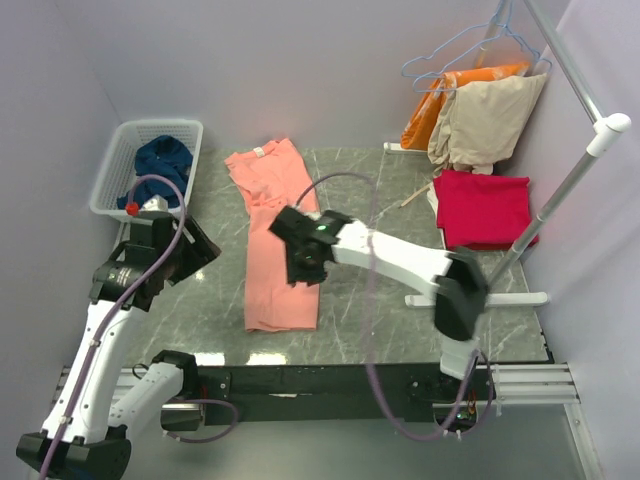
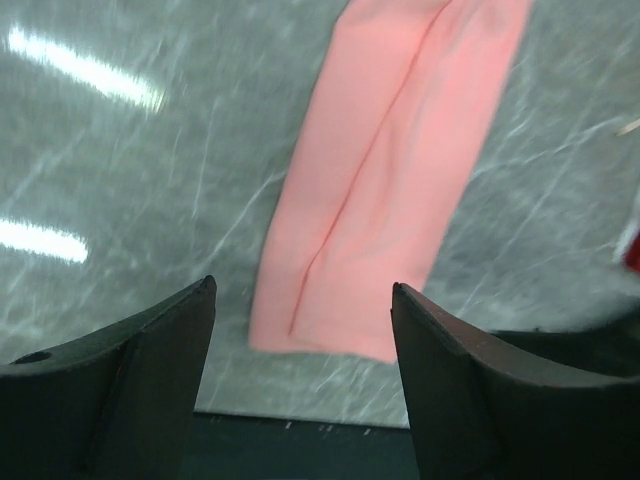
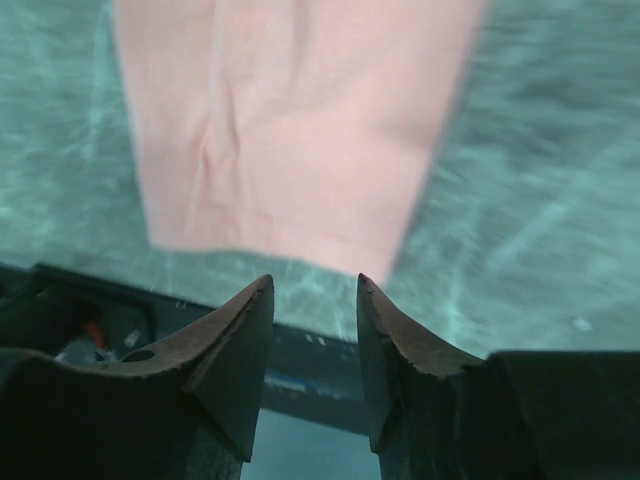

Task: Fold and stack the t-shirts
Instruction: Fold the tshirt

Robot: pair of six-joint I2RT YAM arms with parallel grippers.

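**A:** Over the desk's (image 1: 200,300) middle, our right end effector (image 3: 315,285) hangs spread and empty above the salmon-pink t-shirt (image 1: 268,295). Our left end effector (image 2: 300,290), spread too, hovers near its left edge.

**B:** So we judge ourselves mid-fold: it lies as a long strip. Next we should pinch both near hem corners and carry them toward the collar.

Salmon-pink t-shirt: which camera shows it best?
Top external: it shows the salmon-pink t-shirt end to end, a long folded strip, white neck label at the far end. Left wrist shows only its near part; right wrist only the blurred hem end.
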